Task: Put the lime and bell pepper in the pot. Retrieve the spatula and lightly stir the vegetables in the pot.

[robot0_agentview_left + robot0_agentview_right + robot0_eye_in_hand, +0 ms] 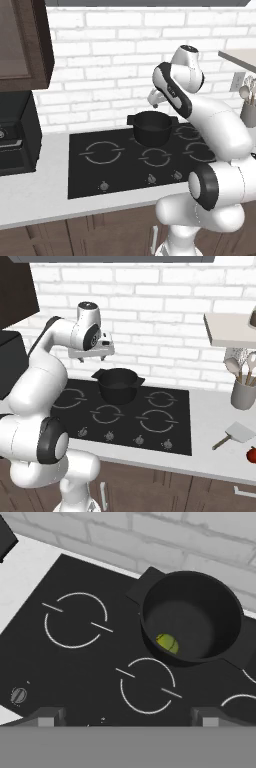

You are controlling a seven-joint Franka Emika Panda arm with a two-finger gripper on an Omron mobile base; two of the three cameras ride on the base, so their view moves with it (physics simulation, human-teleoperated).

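Kitchen: black cooktop (135, 157), white brick wall (165, 311).

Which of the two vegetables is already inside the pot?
The lime, lying on the floor of the black pot. The red bell pepper sits on the counter, far right, beyond the spatula.

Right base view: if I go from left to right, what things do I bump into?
Pincer → pot → spatula → bell pepper.
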